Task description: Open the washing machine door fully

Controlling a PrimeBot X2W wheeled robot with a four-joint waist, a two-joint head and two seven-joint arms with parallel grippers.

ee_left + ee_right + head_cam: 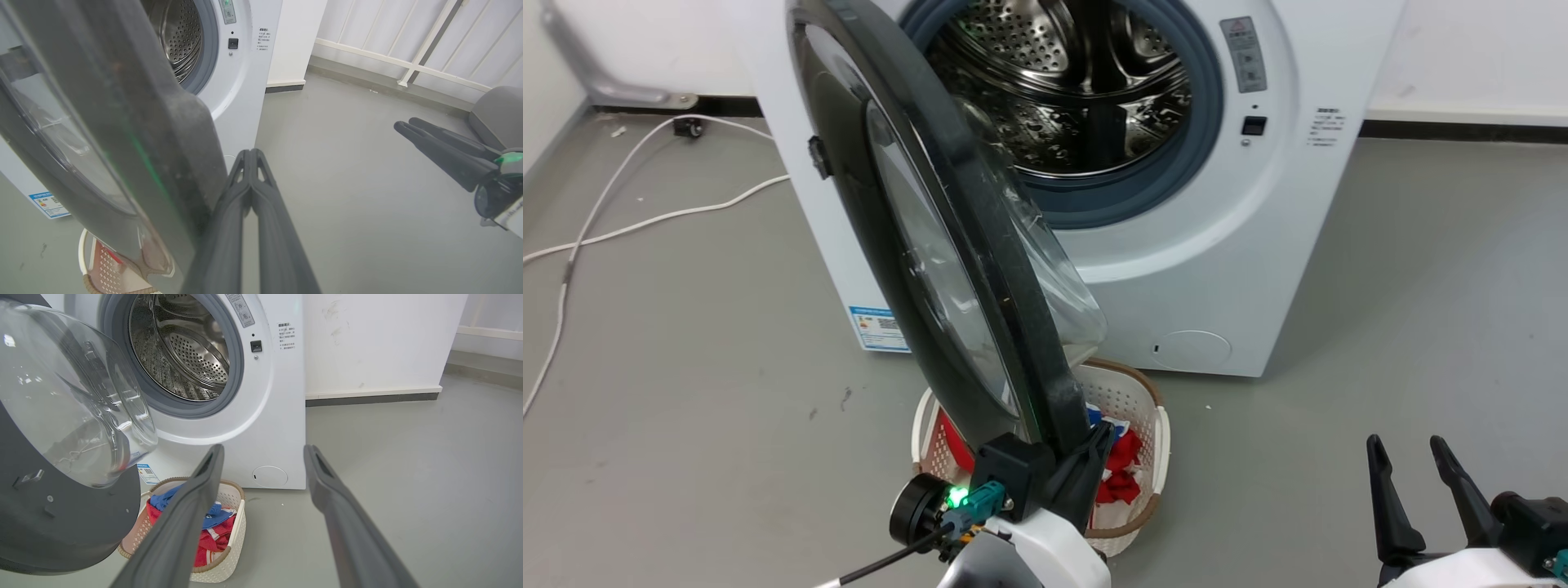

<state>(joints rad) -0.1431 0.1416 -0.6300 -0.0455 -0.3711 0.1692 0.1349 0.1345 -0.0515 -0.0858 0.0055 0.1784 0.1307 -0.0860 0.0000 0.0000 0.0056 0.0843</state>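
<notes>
At the bottom of the head view, the left gripper (1104,434) is seen with its two fingers pressed together, touching the right side of the washing machine door (980,269) at its black rim. The right gripper (1406,445) is held wide open over the grey floor (1421,327), well apart from the door. The door is swung partly out over a white basket (1145,408) filled with red and blue clothes (1123,469), and behind it the white washing machine (1217,269) is seen with its shiny drum (1078,90) uncovered.
</notes>
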